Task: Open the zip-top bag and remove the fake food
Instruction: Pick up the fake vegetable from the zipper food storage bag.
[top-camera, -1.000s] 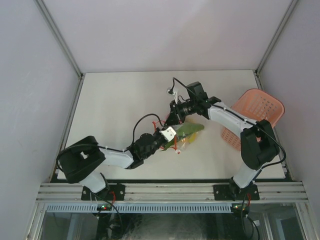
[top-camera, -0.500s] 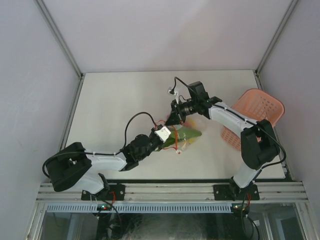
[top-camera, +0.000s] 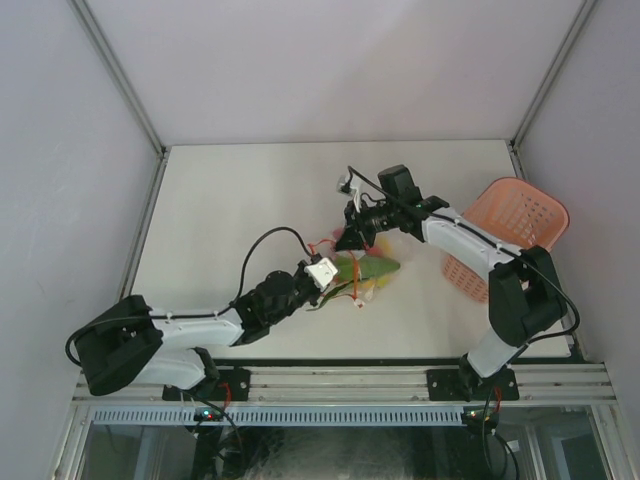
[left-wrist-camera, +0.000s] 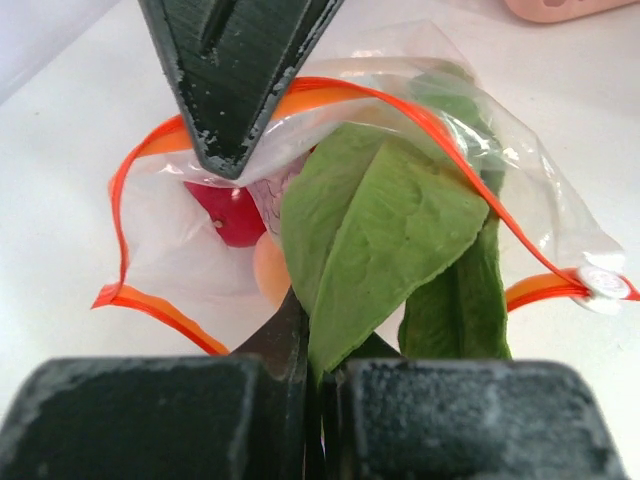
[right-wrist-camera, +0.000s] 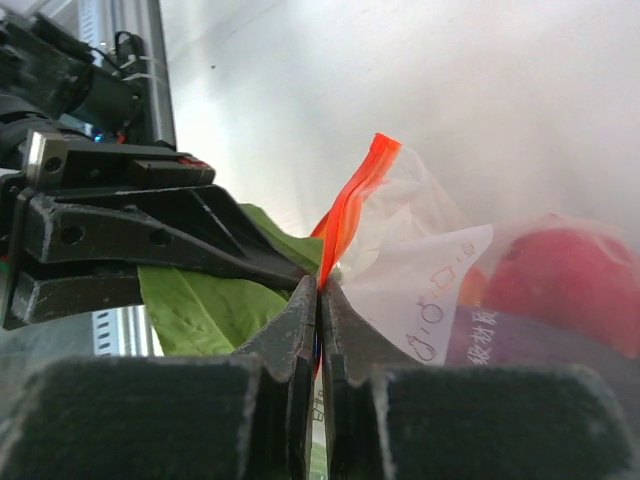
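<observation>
The white table (top-camera: 230, 210) carries the scene, with a pink lattice basket (top-camera: 520, 215) well off to the outer side of the right gripper (right-wrist-camera: 320, 290) and apart from both tools.

Between the two grippers sits the zip-top bag (left-wrist-camera: 180, 240), clear and crinkly, its mouth pulled open towards the left gripper (left-wrist-camera: 315, 350). The red-orange zipper strip (right-wrist-camera: 352, 195) loops round that opening. The right gripper is pinched fully together on the far lip of the strip and holds that edge raised. Its black finger hangs directly ahead of and above the left gripper's tips.

The left gripper is closed tight on the near end of the green leafy vegetable (left-wrist-camera: 380, 230). Its broad, veined leaves run from the jaws forward into the bag's mouth.

The rest of the fake food lies deeper in the bag. A red fruit (left-wrist-camera: 228, 215) is ahead and to the left of the left gripper's tips, and a pale orange piece (left-wrist-camera: 268, 280) is just in front of them. A dark purple piece (right-wrist-camera: 520, 345) lies low to the right of the right gripper's tips.

A white label (right-wrist-camera: 430, 285) with handwriting lies on the bag wall just beside the right gripper's fingers. A small white slider tab (left-wrist-camera: 600, 282) ends the strip, far right of the left gripper.
</observation>
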